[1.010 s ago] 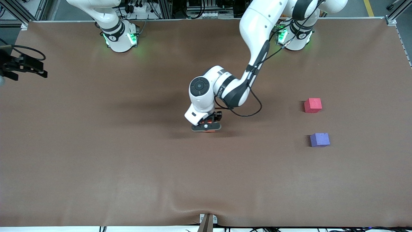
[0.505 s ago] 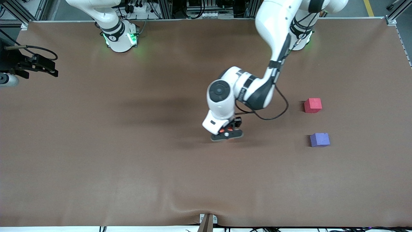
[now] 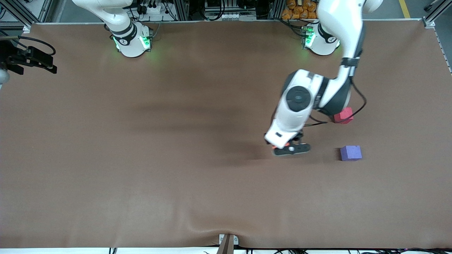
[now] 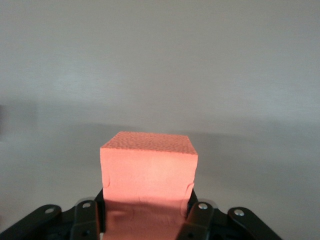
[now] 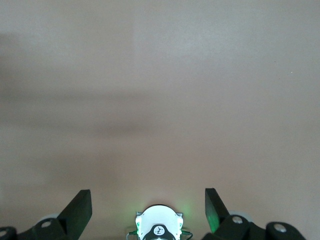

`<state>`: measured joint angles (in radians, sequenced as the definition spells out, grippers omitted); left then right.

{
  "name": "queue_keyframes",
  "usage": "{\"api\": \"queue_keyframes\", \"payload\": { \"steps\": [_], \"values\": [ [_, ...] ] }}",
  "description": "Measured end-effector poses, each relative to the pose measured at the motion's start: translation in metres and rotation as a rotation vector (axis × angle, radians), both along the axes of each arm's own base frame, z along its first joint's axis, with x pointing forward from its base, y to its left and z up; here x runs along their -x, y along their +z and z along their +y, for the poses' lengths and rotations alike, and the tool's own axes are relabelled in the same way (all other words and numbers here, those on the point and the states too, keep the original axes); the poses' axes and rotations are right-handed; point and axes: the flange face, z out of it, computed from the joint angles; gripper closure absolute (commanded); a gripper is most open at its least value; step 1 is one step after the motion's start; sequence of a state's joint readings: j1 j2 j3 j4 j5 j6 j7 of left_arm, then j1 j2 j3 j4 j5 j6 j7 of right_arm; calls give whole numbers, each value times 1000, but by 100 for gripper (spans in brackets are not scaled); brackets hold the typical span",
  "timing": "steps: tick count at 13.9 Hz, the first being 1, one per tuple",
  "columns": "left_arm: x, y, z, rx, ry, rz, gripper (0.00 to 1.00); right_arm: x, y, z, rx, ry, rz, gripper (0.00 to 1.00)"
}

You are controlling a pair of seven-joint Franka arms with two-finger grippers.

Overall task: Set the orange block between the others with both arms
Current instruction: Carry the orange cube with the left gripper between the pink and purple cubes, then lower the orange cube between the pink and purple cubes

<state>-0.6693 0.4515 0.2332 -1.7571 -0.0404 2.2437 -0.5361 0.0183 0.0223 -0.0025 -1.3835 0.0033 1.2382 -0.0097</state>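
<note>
My left gripper (image 3: 291, 149) is shut on the orange block (image 4: 147, 160), which shows as a sliver (image 3: 286, 144) under the hand in the front view. It hangs over the cloth, a short way toward the right arm's end from the two other cubes. The purple-blue cube (image 3: 351, 153) lies nearer the front camera. The pinkish-red cube (image 3: 345, 115) lies farther from it, partly covered by the left forearm. My right gripper (image 3: 49, 63) waits open at the right arm's end of the table, with nothing between its fingers (image 5: 80, 205).
A brown cloth (image 3: 141, 176) covers the whole table. Both arm bases (image 3: 131, 40) (image 3: 319, 40) glow green along the table's robot edge. A small bracket (image 3: 227, 241) sits at the edge nearest the front camera.
The left arm has carried the orange block from mid-table toward the two cubes at its own end. The right gripper has shifted slightly at the table's end.
</note>
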Motion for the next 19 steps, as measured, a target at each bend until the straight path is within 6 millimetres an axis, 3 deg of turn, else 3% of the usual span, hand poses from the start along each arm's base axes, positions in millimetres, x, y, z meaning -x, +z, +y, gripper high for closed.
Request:
{"api": "queue_keyframes", "payload": {
  "steps": [2,4,8,10,12,15,19],
  "values": [
    [1,-11,50,-1,17,18,69,-1,0,-2,0,-5,-2,0],
    [3,-18,87,-9,41,40,68,-1,0,-3,-1,-7,-4,0],
    [5,-15,153,-35,34,57,67,3,10,-2,-13,-54,-24,0],
    [10,-14,199,-31,25,75,67,10,21,-3,-12,-83,-41,0],
    [17,-19,238,-27,29,92,67,15,25,-17,-15,-116,-44,0],
    [31,-42,264,-24,15,83,66,16,22,-49,-45,-180,-32,0],
    [42,-57,282,-26,-49,101,64,16,13,-56,-50,-196,-11,0]
  ]
}}
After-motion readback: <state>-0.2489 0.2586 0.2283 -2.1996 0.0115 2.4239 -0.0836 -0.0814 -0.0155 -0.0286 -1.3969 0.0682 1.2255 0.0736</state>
